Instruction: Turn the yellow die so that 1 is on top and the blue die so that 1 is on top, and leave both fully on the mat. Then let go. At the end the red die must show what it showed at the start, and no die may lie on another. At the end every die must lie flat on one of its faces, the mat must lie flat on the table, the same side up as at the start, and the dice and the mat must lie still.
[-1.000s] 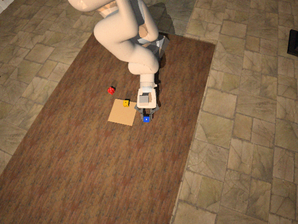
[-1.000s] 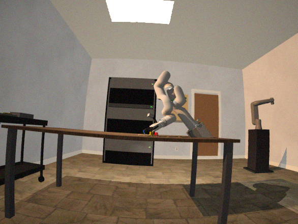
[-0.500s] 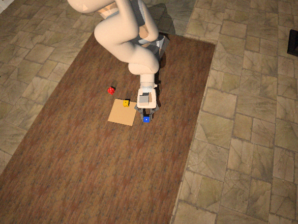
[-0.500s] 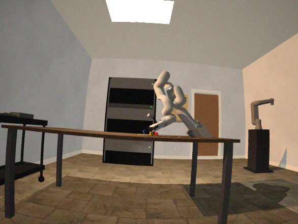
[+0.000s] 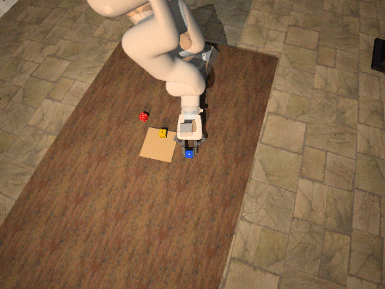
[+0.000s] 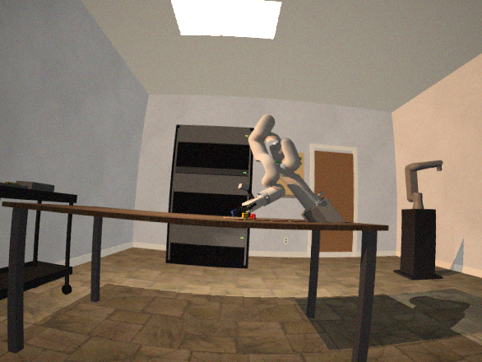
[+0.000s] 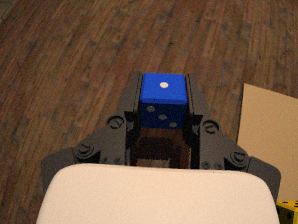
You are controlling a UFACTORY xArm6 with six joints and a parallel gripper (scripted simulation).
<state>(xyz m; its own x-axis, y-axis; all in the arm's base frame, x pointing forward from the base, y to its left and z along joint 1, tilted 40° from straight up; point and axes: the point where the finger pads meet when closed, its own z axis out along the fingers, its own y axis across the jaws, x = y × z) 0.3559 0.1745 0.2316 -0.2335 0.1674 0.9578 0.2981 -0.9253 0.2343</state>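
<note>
My gripper (image 5: pixel 189 152) is shut on the blue die (image 5: pixel 188 154), just off the right edge of the tan mat (image 5: pixel 158 144). In the wrist view the blue die (image 7: pixel 162 99) sits between the fingers, with one white pip on its top face and several pips on the face towards the camera. In the side view the blue die (image 6: pixel 234 213) is close to the table top. The yellow die (image 5: pixel 163 133) lies on the mat's far edge and shows at the wrist view's lower right corner (image 7: pixel 289 221). The red die (image 5: pixel 143 116) lies on the table beyond the mat.
The wooden table (image 5: pixel 141 171) ends at its right edge not far from the gripper. The arm's base (image 6: pixel 322 210) stands at the table's far end. A dark cabinet (image 6: pixel 211 195) stands behind the table.
</note>
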